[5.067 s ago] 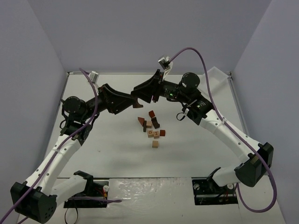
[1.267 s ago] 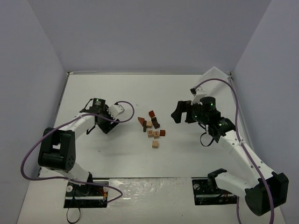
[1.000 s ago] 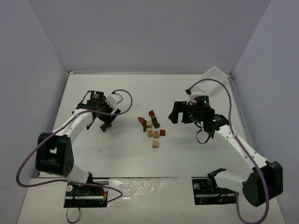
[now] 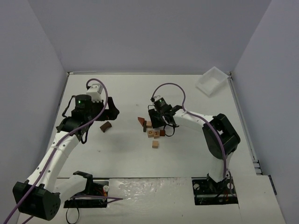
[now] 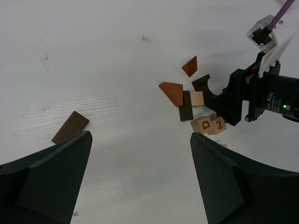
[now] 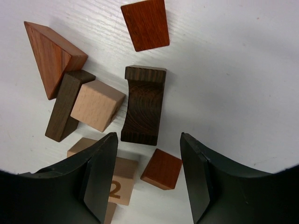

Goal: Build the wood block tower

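Both spread: right fingers point(image 6: 99, 179) line up over the dark arched block point(image 6: 142, 105) for a pinch; left fingers point(image 5: 56, 179) hover empty

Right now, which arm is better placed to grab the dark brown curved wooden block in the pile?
Right. The open right hand is over the pile, the dark brown curved wooden block lined up between its fingers; the left hand is well off to one side.
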`<action>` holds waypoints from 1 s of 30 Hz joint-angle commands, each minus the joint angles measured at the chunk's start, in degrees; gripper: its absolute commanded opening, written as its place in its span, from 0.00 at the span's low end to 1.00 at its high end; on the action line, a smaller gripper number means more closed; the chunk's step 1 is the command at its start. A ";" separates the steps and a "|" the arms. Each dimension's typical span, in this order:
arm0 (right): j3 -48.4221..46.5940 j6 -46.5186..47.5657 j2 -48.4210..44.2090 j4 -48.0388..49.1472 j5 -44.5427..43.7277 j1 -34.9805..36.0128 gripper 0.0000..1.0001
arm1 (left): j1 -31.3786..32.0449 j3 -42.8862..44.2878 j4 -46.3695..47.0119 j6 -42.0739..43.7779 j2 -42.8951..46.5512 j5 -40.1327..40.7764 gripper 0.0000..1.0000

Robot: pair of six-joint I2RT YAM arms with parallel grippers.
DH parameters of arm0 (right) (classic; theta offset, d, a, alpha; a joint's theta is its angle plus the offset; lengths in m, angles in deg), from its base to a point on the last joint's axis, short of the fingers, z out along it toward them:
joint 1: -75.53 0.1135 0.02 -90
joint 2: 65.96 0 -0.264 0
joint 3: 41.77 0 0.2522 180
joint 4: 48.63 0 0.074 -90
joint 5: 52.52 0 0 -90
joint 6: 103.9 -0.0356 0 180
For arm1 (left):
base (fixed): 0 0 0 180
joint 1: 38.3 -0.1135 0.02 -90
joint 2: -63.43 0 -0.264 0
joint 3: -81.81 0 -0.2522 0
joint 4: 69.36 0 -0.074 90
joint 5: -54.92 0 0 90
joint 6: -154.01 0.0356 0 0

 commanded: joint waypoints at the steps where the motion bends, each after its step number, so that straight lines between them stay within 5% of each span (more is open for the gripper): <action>1: -3.16 0.41 1.47 1.02 -3.47 0.97 0.53 | 0.10 -0.35 0.85 -0.58 1.63 -1.68 0.84; 7: -3.87 0.17 3.07 1.07 -3.78 1.17 0.52 | 0.29 -0.72 0.24 -0.59 2.00 -2.23 0.84; 18: -4.89 1.82 -5.85 1.02 -3.89 1.16 0.00 | 0.45 0.52 3.96 -3.40 1.92 -7.75 0.84; 30: -13.69 7.58 -22.83 4.14 30.88 0.03 0.00 | 1.07 0.84 35.06 -9.30 1.56 -25.73 0.84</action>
